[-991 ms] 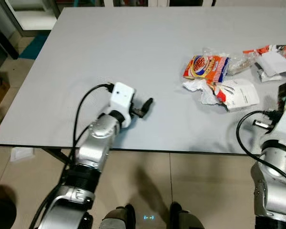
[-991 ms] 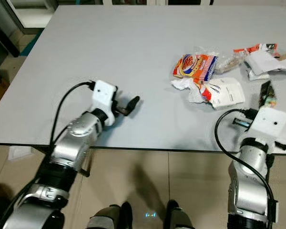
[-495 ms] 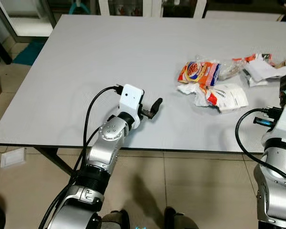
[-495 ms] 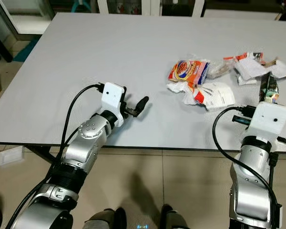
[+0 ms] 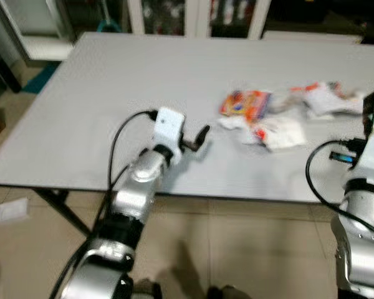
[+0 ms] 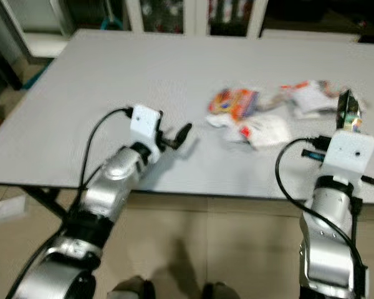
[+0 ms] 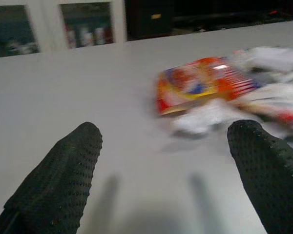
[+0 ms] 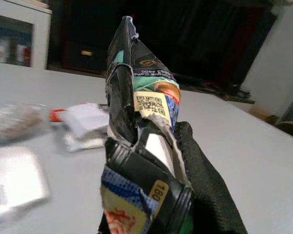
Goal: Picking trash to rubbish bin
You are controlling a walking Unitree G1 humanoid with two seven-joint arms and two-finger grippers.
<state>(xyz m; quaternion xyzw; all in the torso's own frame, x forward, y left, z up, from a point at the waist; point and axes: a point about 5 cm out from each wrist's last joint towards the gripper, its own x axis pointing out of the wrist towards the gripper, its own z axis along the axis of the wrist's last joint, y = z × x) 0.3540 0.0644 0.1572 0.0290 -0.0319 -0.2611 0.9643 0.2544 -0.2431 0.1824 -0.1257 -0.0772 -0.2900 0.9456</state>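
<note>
Table (image 5: 112,81) with trash heap and two grippers.
The wrappers (image 5: 280,115) lay on the table's right half; the left gripper (image 5: 196,138) stood left of them, above the near edge, and the right gripper (image 8: 151,161), holding a packet (image 8: 139,92), right of them.

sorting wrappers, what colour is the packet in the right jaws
Mostly black packet with teal, yellow and orange print; clearest in the right wrist view.

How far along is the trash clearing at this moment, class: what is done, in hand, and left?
Done: the right hand has one dark snack packet clamped and lifted off the grey table. In hand: that packet, not yet binned. Left: the orange wrapper and crumpled white papers. The left hand hovers open over the table, short of the wrapper.
</note>
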